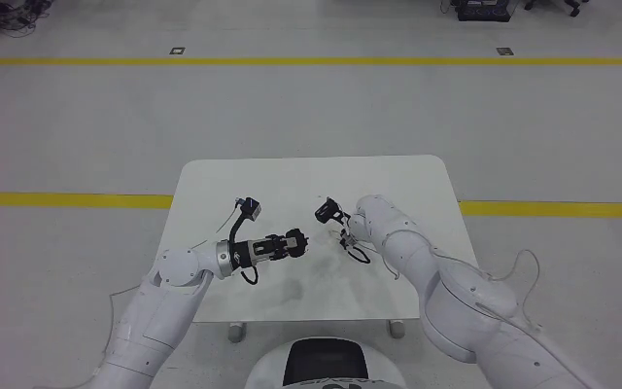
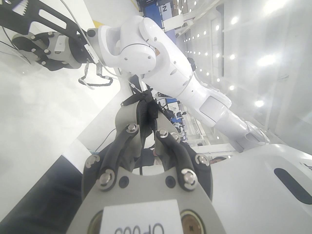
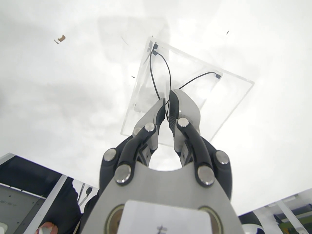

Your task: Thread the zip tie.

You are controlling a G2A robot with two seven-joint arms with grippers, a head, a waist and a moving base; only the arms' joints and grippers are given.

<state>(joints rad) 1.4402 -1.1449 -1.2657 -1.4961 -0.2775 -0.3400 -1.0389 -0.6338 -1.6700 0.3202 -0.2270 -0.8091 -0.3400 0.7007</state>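
Zip tie (image 2: 131,100) in left hand (image 2: 147,110)

A zip tie (image 3: 153,74) strap vanishes between the pinching pads (image 3: 173,108) of the right gripper (image 3: 167,98), which hides part of the clear tray (image 3: 220,93), while the dark piece (image 2: 146,96) clamped by the left gripper (image 2: 146,102) is too blurred to identify.

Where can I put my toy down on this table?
On the table, the far strip beyond both tools is bare, and so is the near edge between the arms. The middle is crowded: left tool, right tool pinching a zip tie over the clear tray.
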